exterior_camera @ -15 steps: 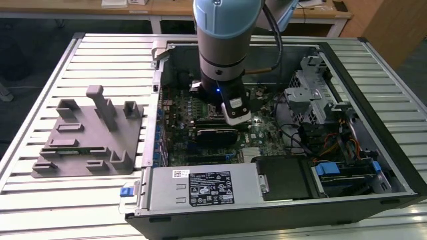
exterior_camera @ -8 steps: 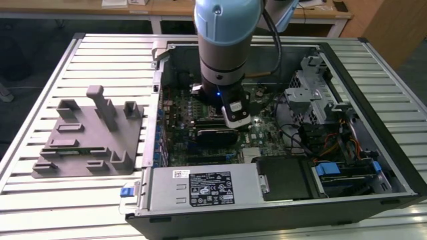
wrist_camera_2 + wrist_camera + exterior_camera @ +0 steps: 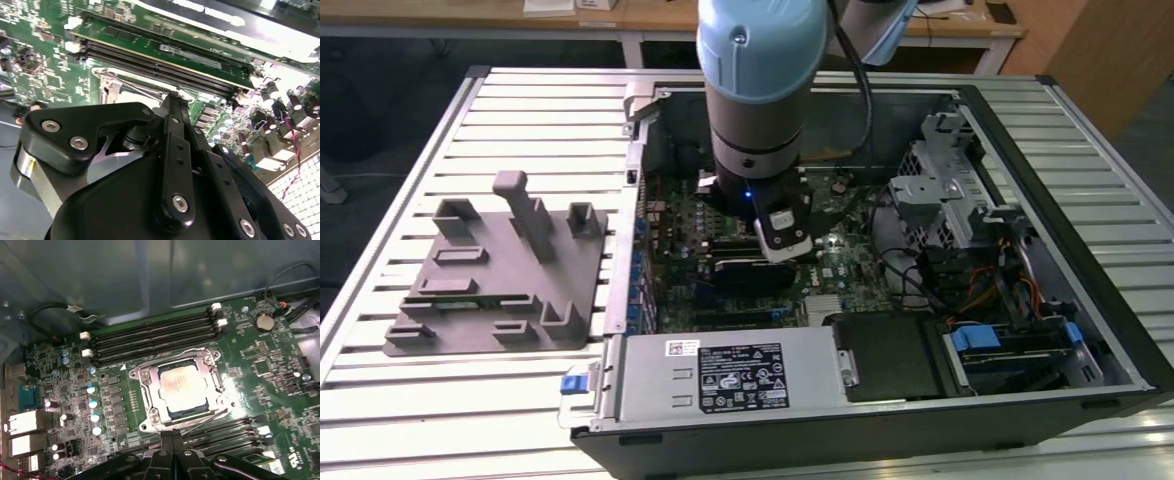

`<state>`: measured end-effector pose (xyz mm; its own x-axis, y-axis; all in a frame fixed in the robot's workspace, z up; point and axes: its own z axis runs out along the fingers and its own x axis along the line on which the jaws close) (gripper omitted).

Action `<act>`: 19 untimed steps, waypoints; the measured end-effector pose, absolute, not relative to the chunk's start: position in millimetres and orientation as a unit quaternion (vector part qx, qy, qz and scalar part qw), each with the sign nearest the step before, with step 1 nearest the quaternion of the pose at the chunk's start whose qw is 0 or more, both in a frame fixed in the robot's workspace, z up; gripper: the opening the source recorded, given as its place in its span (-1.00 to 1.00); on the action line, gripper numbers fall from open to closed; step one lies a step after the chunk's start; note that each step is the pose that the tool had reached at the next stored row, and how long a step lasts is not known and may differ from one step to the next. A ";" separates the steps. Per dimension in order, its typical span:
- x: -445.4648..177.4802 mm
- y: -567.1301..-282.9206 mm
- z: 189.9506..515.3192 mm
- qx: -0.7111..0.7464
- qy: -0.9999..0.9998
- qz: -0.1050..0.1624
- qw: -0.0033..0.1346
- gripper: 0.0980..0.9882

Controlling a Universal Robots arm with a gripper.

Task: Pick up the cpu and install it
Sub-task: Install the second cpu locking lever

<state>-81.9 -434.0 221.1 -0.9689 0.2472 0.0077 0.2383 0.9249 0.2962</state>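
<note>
The cpu, a shiny silver-grey square, lies flat in the motherboard socket, ringed by the metal socket frame. In the first wrist view my gripper hovers just beside the socket's edge, its two black fingers pressed together with nothing between them, apart from the cpu. The second wrist view looks along the black linkage of the gripper towards the memory slots. In the exterior view the arm reaches down into the open computer case, with the gripper low over the green motherboard.
A grey fixture tray with upright posts sits on the slatted table at the exterior view's left. Inside the case are the power supply, a drive cage and loose cables. Capacitors and rear ports flank the socket.
</note>
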 end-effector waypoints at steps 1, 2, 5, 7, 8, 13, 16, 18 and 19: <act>-83.4 -433.9 219.7 0.124 0.981 0.149 0.015 -0.98; -84.5 -433.9 218.2 0.124 0.981 0.150 0.015 -0.98; -86.2 -434.0 213.2 0.124 0.981 0.150 0.015 -0.98; -87.5 -434.0 210.3 0.124 0.981 0.150 0.015 -0.98; -88.3 -434.0 209.0 0.124 0.981 0.151 0.015 -0.98; -94.0 -434.0 202.8 0.124 0.980 0.154 0.014 -0.98; -95.0 -433.9 199.9 0.124 0.979 0.162 0.013 -0.98; -95.1 -433.9 198.0 0.124 0.978 0.168 0.013 -0.98; -95.1 -433.8 197.0 0.124 0.978 0.170 0.012 -0.98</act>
<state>-95.1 -433.8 197.0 -0.9689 0.2468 0.0182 0.2384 0.9113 0.3356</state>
